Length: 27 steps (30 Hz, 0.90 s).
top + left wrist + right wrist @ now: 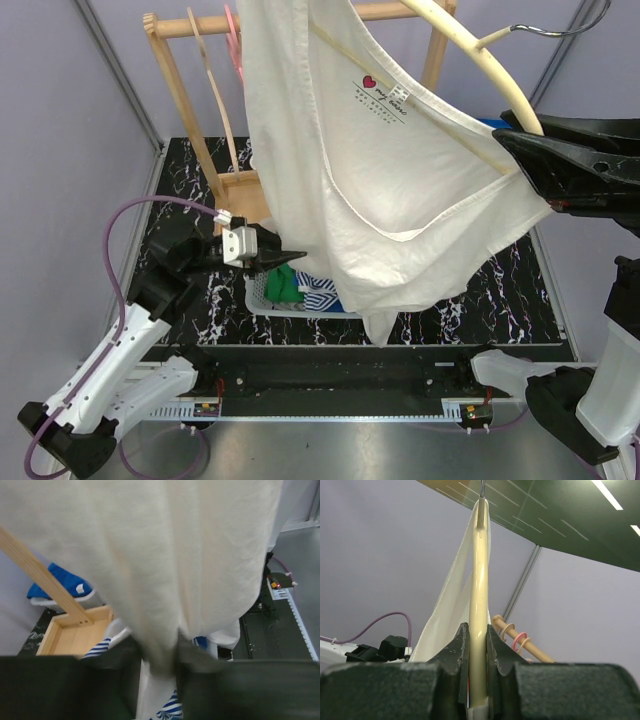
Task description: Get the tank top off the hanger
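Tank top point(380, 170), off-white with a small heart label at the neck, hangs high above the black marbled table point(480, 300) on a cream hanger point(490, 65). One strap lies over the hanger's arm and the body sags down to the left. The right gripper point(508, 150) clamps that hanger arm from the right side; in its wrist view the two jaws press flat against the cream bar (no gap on either side). The left gripper point(290, 258) reaches in low from the left at the garment's lower edge. Its wrist view shows a bunched fold of the cloth filling the narrow space between the fingers, pinched there. Below the hem sits a white basket point(262, 295) of folded cloth, and a wooden rack point(190, 90) stands behind it.
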Motion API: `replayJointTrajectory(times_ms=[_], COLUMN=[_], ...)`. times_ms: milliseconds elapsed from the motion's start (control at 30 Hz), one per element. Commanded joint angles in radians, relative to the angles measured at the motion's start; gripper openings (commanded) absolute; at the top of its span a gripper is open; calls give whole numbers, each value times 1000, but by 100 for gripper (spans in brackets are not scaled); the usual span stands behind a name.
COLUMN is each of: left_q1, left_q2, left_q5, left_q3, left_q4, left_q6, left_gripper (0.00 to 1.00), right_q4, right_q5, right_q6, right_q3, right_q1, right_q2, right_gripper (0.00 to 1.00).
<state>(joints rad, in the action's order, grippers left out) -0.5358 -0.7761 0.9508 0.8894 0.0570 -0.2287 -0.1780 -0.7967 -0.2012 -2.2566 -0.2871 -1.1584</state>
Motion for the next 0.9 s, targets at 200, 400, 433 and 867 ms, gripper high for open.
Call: replayJointTrajectory(times_ms=[200,400,433,867], left_q1=[14,57,63,112], left_q2=[23,23,26,29], left_q5=[-221,-279,-287,-455], left_q3=[129,209,213,255], left_q4=[-149,-186,-187,-293], left_q6=[-63,-113,-119,-323], left_gripper=[3,3,3,0], right_q4=[45,20,20,8], right_q5=[79,100,105,123], right_q6=[80,120,126,149], right_q3=[74,104,111,124], right_q1=[0,0,2,2], right_q2=[55,71,72,65], right_gripper=[0,0,0,0])
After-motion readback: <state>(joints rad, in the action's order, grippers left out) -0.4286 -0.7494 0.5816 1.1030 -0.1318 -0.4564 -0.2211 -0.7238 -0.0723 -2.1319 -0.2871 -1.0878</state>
